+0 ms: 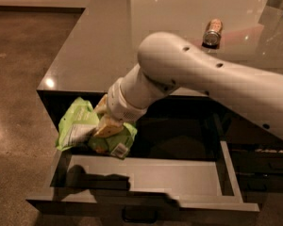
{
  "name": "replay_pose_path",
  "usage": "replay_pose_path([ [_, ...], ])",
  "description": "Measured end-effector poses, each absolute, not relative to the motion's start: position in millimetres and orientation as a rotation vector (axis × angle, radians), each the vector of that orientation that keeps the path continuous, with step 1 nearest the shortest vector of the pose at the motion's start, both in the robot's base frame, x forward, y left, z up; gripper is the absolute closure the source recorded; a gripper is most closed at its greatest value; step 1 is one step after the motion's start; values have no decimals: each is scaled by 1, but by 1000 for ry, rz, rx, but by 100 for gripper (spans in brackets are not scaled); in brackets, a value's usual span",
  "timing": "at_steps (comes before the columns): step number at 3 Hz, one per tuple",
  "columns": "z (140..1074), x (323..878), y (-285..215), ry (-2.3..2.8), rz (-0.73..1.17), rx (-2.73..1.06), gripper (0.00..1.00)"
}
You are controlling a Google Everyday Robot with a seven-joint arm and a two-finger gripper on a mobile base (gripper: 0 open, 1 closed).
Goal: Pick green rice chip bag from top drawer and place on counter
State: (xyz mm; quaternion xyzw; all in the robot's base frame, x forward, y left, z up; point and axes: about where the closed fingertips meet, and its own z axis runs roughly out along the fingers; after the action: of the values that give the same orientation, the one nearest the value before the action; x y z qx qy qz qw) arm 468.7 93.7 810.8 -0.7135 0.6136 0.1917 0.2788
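Note:
The green rice chip bag [80,124] is a crinkly lime-green bag with a white label panel. It hangs in the air above the left end of the open top drawer [146,175], level with the counter's front edge. My gripper [106,125] is shut on the bag's middle, its yellowish fingers [108,122] pressing into it. My white arm reaches down from the right across the counter [104,41]. The drawer's pale bottom is bare and carries the bag's shadow.
A small can [212,31] lies on the counter at the back right. My arm hides the counter's middle. The brown floor [19,79] lies to the left of the cabinet. The drawer's handle [139,214] is at its front.

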Motion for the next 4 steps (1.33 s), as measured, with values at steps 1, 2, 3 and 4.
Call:
replay_pose_path([
  [1,872,486,88,1569,462,-1932,100],
  [2,916,513,85,1569,409,-1992,100],
  [3,934,552,90,1636,379,-2045,100],
  [4,952,599,105,1677,347,-2019,82],
])
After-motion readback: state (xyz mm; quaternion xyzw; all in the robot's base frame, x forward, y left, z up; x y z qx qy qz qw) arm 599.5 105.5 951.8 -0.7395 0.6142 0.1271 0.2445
